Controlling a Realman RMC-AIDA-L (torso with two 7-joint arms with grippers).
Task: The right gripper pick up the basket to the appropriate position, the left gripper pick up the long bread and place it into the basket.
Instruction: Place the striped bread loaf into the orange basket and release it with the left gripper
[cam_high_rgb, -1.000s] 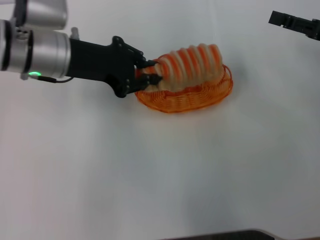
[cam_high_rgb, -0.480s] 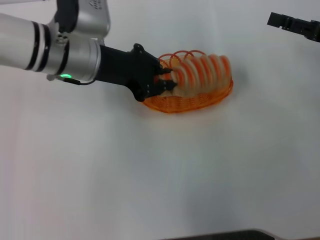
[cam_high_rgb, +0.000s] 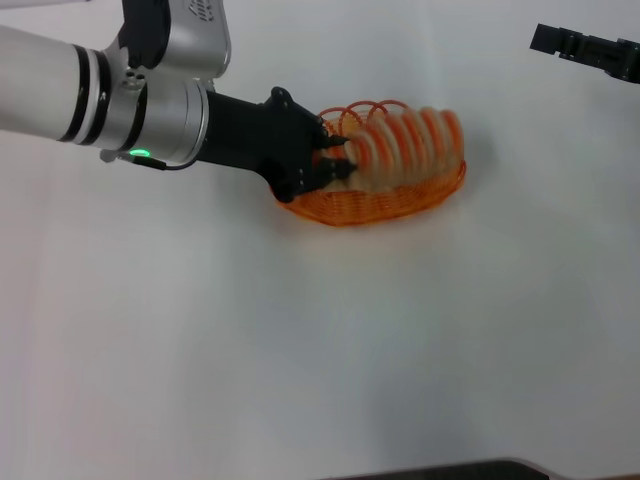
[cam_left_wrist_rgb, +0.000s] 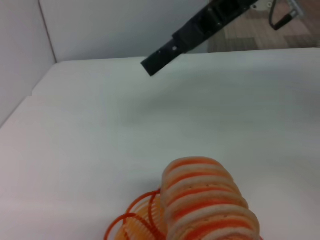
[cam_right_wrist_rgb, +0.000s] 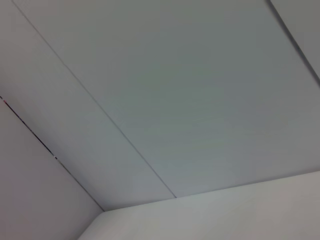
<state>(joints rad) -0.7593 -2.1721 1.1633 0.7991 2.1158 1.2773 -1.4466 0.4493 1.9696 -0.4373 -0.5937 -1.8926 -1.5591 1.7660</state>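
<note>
The orange wire basket (cam_high_rgb: 400, 205) lies on the white table at centre back. The long bread (cam_high_rgb: 410, 145), pale with orange stripes, lies in it and slants up toward its right end. My left gripper (cam_high_rgb: 338, 160) comes in from the left and is shut on the bread's left end, over the basket's left rim. The left wrist view shows the bread (cam_left_wrist_rgb: 210, 200) close up with basket loops (cam_left_wrist_rgb: 132, 220) beside it. My right gripper (cam_high_rgb: 545, 40) hangs far off at the top right, away from the basket; it also shows in the left wrist view (cam_left_wrist_rgb: 150, 65).
The white table (cam_high_rgb: 300, 340) stretches in front of and around the basket. A dark edge (cam_high_rgb: 450, 470) runs along the table's near side. The right wrist view shows only pale walls.
My left arm has swung in and pushed right with the bread, which has slid further into the basket. Over the last half second almost nothing moved. The right gripper has stayed put.
</note>
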